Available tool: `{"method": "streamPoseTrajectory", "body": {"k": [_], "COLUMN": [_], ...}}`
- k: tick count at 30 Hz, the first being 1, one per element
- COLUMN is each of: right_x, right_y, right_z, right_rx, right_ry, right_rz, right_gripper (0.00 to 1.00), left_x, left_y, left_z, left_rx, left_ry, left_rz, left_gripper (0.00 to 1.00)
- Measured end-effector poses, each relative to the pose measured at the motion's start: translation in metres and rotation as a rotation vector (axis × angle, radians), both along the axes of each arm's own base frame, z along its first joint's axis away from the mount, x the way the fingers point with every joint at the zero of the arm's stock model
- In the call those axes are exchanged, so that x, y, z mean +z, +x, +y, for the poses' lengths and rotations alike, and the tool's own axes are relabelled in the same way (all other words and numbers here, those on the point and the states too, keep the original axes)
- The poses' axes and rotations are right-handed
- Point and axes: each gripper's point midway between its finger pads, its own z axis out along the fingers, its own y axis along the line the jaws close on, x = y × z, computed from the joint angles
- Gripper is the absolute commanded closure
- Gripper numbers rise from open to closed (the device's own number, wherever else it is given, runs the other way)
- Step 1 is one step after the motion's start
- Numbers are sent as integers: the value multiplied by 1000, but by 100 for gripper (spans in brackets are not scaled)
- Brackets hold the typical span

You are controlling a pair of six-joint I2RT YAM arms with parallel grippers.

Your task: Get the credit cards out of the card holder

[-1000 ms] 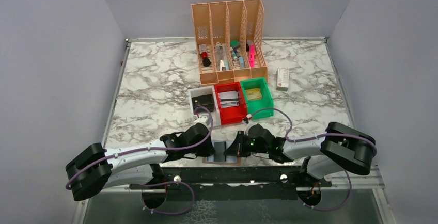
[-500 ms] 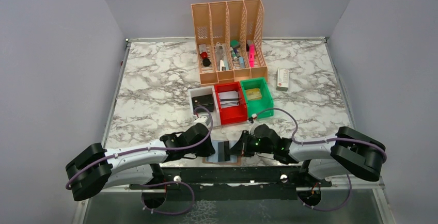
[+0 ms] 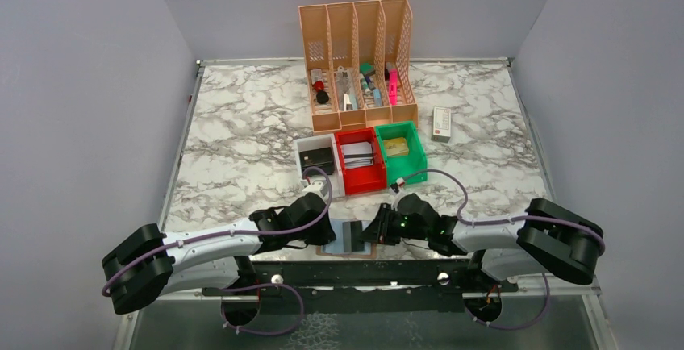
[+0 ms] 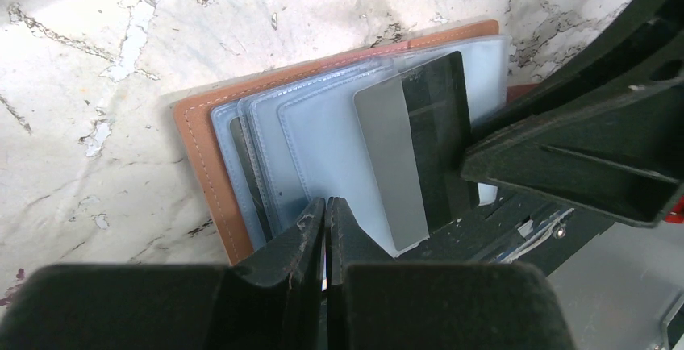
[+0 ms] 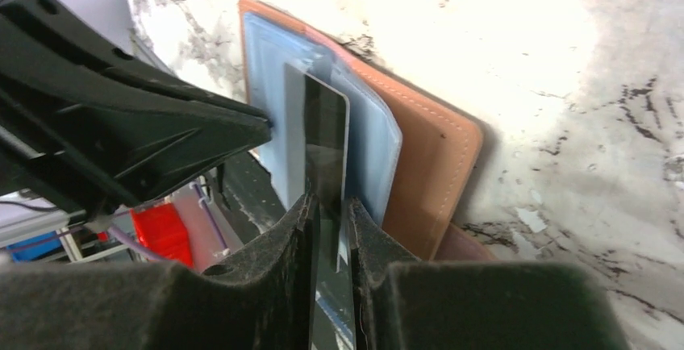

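A flat tan-brown leather card holder lies open at 6 o'clock on the white-and-grey marbled table, at the near edge between the two arms. Clear bluish plastic sleeves fan out across it. A thin dark plastic credit card with a grey stripe sticks partway out of one sleeve, toward 3 o'clock. A dark strip of what may be a second card shows inside the sleeve nearest the brown border.

The left gripper comes in from 9 o'clock. Its jaws are nearly together, pinched on the edge of a sleeve of the card holder. The right gripper comes in from 3 o'clock with a narrow gap between its jaws. The free end of the dark card stands in that gap, but I cannot tell whether the pads press on it.

Three small plastic bins sit in a row at the table's centre:
- The white bin holds a black block.
- The red bin holds a stack of pale cards.
- The green bin holds a tan flat item.

At 12 o'clock a peach four-slot perforated file organiser holds pens and markers, one of them pink. The rest are too small to name. A small white carton stands at 2 o'clock.
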Motion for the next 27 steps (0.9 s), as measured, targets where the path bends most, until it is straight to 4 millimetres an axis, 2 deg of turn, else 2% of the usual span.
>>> {"method": "streamPoseTrajectory", "body": {"k": [4, 9, 19, 27], "right_x": [-10, -12, -8, 6], "right_y": [0, 4, 9, 12], "right_z": [2, 8, 13, 8], "right_rx": [1, -8, -39, -62], "right_ry": [-24, -12, 28, 46], "right_rz": [20, 30, 51, 17], "right_gripper": [75, 75, 95, 99], "left_x": [0, 0, 0, 1], "left_y": [0, 0, 0, -2], "left_z": [0, 0, 0, 5], "left_rx": [0, 0, -4, -4], "left_ry": [0, 0, 1, 0], "left_rz": [0, 0, -3, -7], "left_gripper": [91, 91, 91, 91]}}
